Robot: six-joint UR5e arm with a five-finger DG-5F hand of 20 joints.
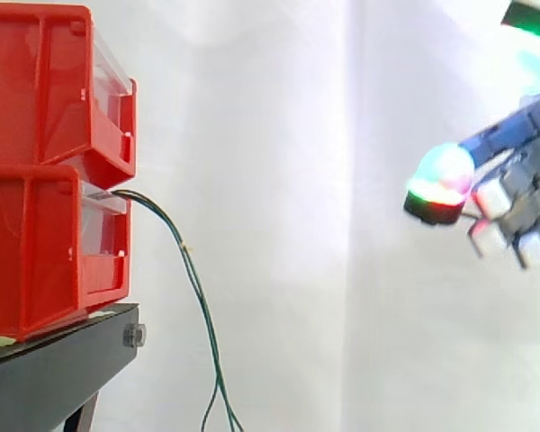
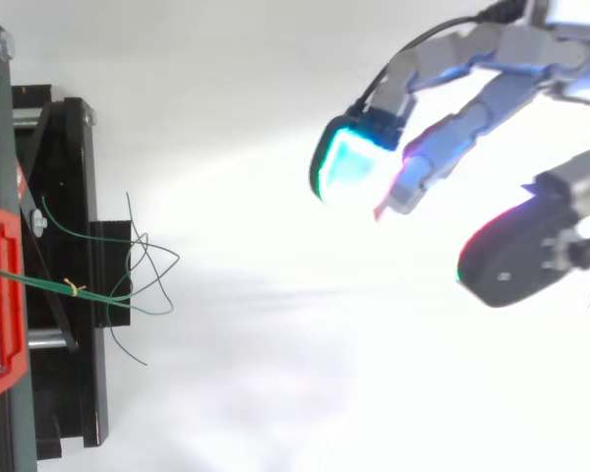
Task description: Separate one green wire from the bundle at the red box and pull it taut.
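my hand (image 1: 522, 184) (image 2: 501, 54) is open, fingers spread and relaxed, holding nothing, well apart from the wires. green wire bundle (image 1: 196, 288) (image 2: 138, 265) leaves the front of the lower red box (image 1: 45, 243) and hangs slack past the black bench (image 1: 54, 373) edge. yellow tie (image 2: 74, 287) binds the strands near the box; loose ends splay.

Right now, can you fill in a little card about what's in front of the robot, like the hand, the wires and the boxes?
boxes: two red ones, stacked
stand: black, under the boxes
wires: green bundle, hanging slack out of the lower box
tie: small, yellow, round the bundle near the box
hand: open, empty, far off to the side of the wires
task so far: no wire picked out yet
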